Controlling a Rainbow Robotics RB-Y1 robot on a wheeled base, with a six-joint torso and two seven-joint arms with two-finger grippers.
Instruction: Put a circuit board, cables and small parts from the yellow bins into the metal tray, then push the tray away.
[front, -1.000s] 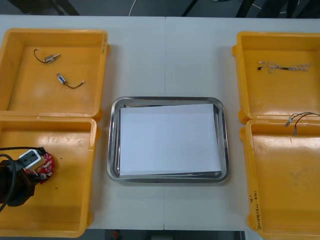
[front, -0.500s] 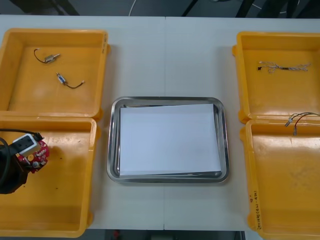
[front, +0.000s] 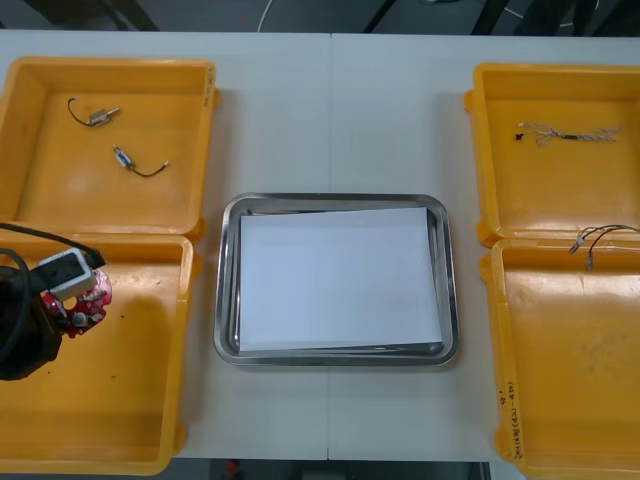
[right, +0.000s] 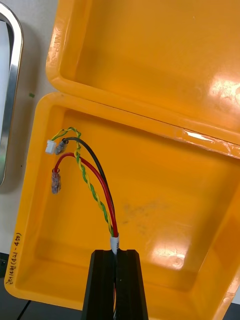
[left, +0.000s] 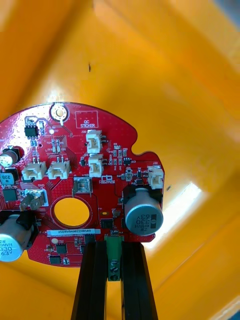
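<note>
L gripper (left: 113, 248) is at the bench's (front: 330, 110) left edge, over the near left bin (front: 130, 400). Its fingers are clamped on a green connector (left: 114, 262) at the rim of the round red circuit board (front: 88, 303). The board is held component side to the wrist cam, w/ the bin's floor behind it. In the front view its shadow falls on the bin floor just beside it, toward the tray.

Far left bin (front: 40, 190) has two small metal parts (front: 100, 116), each w/ a short black lead, lying apart from each other.

Metal tray (front: 228, 290) sits mid-bench between the bin pairs. A white sheet (front: 340, 280) lies inside it, nothing on the sheet.

Far right bin (front: 560, 200) holds one twisted cable (front: 565, 133), stretched out near its far wall.

R gripper (right: 116, 255) is over the near right bin (front: 570, 370). Its fingers are nearly together, pinching the red and yellow cable (right: 111, 224) at its white sleeve. The bundle also has a black strand. Its free ends w/ small connectors fan out away from the fingers toward the bin's tray-side wall. In the front view those ends show at the rim where the two right bins meet.
</note>
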